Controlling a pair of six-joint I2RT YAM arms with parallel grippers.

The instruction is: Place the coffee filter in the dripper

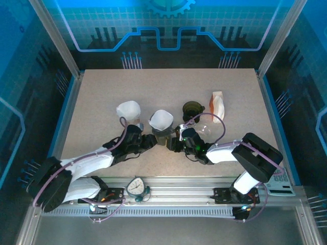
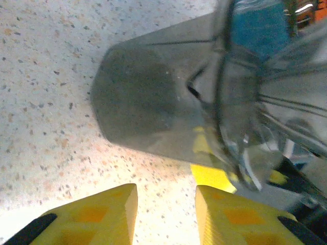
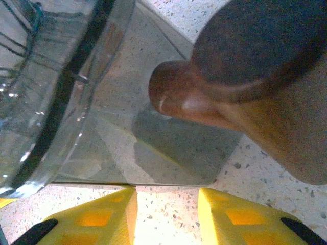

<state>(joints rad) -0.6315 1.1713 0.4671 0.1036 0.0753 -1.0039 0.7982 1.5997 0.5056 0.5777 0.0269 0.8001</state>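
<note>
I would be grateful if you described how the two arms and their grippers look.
The left arm and right arm have white shells, black joints and a purple cable running alongside. The left gripper and right gripper each carry two blocky yellow fingers with orange-tinted recessed squares.

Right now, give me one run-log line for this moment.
left hand open, empty | right hand open, empty | filter sitting in glass dripper | second filter sitting on another vessel

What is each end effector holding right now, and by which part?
Nothing. The left end effector and right end effector both stand open, bare table showing in each gap.
</note>
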